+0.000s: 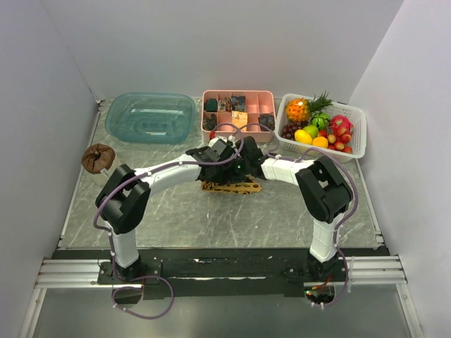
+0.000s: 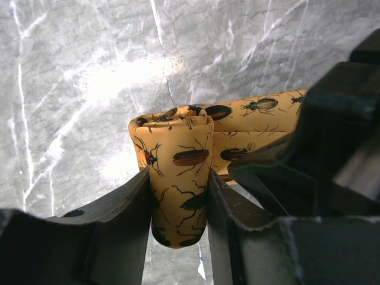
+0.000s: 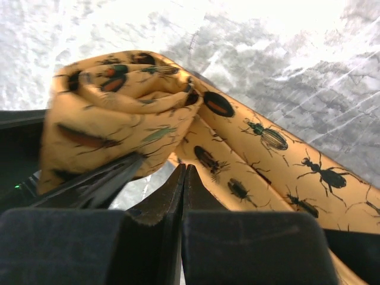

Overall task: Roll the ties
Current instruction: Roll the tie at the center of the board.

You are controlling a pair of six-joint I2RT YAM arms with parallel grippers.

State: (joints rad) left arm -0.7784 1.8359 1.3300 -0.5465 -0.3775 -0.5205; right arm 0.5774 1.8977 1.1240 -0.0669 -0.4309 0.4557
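The tie is golden-yellow cloth printed with dark beetles, lying mid-table under both wrists. One end is wound into a thick roll, and the flat strip runs away from it across the marble. My left gripper is shut on the roll, one finger pressed to each side, and the roll's lower end pokes out below them. My right gripper is shut with nothing between its fingers. Its tips sit at the strip right beside the roll. From above, both grippers meet over the tie.
A clear teal tub stands at the back left. A pink divided box with small fabric bundles is at the back middle, and a white basket of fruit at the back right. A brown round object sits by the left wall.
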